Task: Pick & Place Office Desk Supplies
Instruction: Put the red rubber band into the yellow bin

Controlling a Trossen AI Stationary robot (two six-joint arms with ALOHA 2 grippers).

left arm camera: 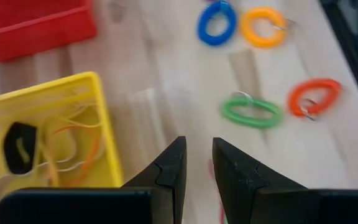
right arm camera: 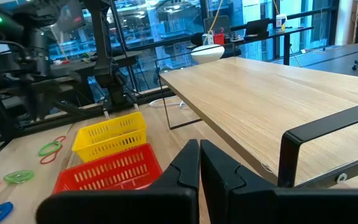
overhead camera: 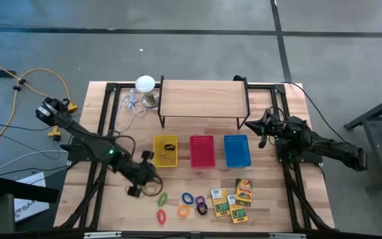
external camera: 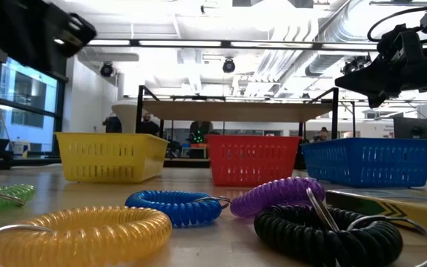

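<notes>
High view: yellow basket already holds rubber bands. Coil rings and card boxes unsorted at table's 6 o'clock. Left gripper slightly apart, empty, beside rings; right gripper shut at 3 o'clock.

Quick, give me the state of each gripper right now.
Left gripper: partly open, holding nothing, over the table beside the yellow basket.
Right gripper: closed, empty, waiting beside the wooden shelf.
</notes>
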